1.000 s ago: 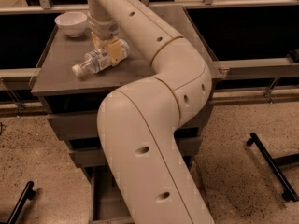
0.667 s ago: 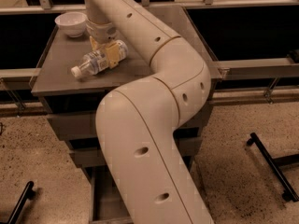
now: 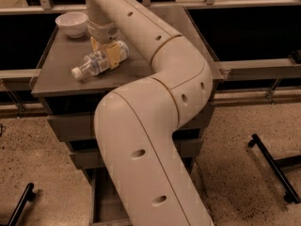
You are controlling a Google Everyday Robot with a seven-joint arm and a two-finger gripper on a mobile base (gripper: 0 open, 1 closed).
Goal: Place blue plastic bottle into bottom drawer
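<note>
The blue plastic bottle [image 3: 96, 61] lies on its side on the grey cabinet top [image 3: 61, 74], white cap pointing to the front left. My gripper [image 3: 111, 54] reaches down from the arm onto the bottle's body, its yellowish fingers [image 3: 113, 56] closed around the middle of the bottle, which still rests on the top. The bottom drawer [image 3: 101, 199] is pulled open at the foot of the cabinet; my arm hides most of it.
A white bowl [image 3: 71, 23] stands at the back left of the cabinet top, close behind the gripper. My bulky arm [image 3: 155, 140] crosses in front of the cabinet. Two upper drawers [image 3: 70, 126] are closed. Black base legs [image 3: 275, 166] lie on the speckled floor at right and left.
Almost nothing has moved: the arm and gripper stay over the bottle, and the bottle lies in the same spot on the cabinet top.
</note>
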